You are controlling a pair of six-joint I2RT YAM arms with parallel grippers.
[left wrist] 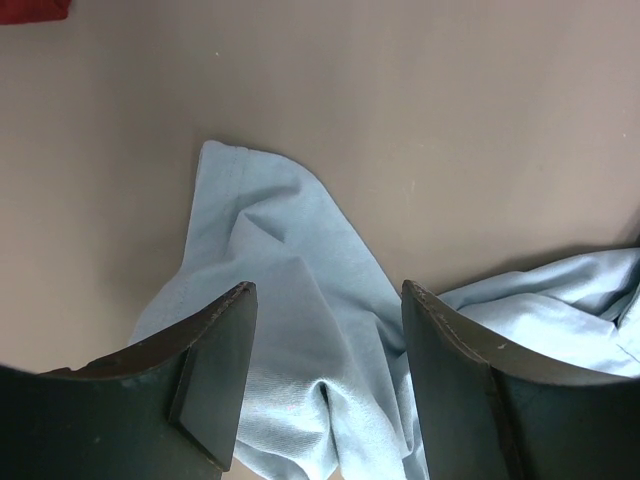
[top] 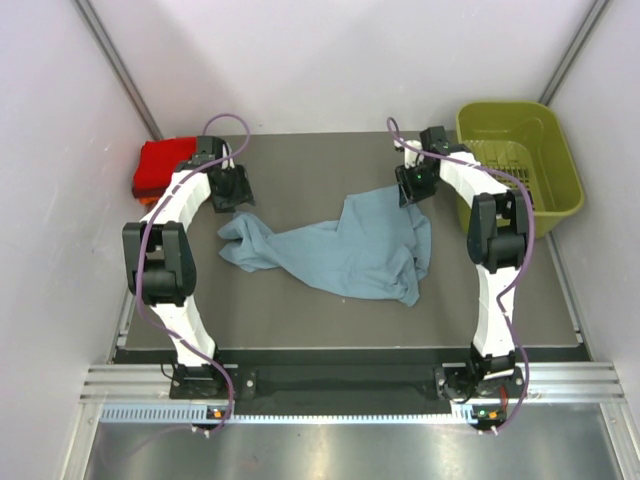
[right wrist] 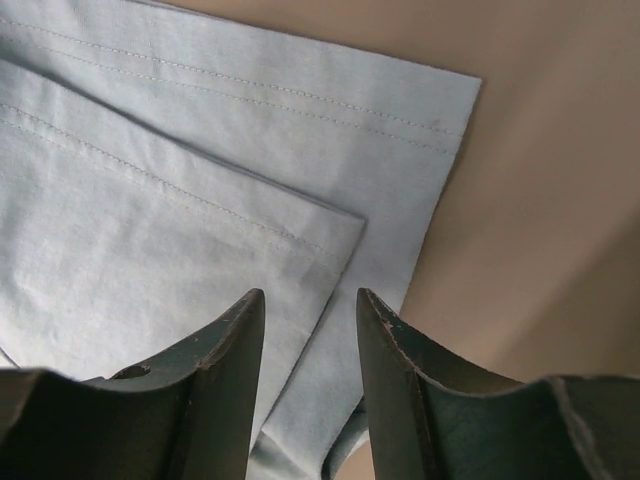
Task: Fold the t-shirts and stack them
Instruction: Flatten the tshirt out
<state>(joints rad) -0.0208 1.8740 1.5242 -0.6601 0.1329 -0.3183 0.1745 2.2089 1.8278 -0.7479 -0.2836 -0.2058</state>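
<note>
**Arms stretched forward over the grey-blue shirt (top: 350,250)**

The grey-blue shirt is seen lying crumpled and unfolded on the middle of the table (top: 300,320), with one bunched end drawn out toward the left edge and the wider part toward the right. A red stack of folded shirts (top: 160,165) is set in the far left corner, and a green basket (top: 560,160) stands at the far right corner.

Both arms are raised from their bases at the near edge, bent at the elbow and reached toward the far side. The left gripper (top: 232,190) is pointed down above the table just beyond the bunched left end of the shirt. Its jaws are held well apart, and the cloth is seen on the table below them. The right gripper (top: 413,185) is lowered at the far right corner of the shirt. Its jaws are held a little apart, and a doubled, stitched hem is framed in the narrow gap beneath them.
</note>
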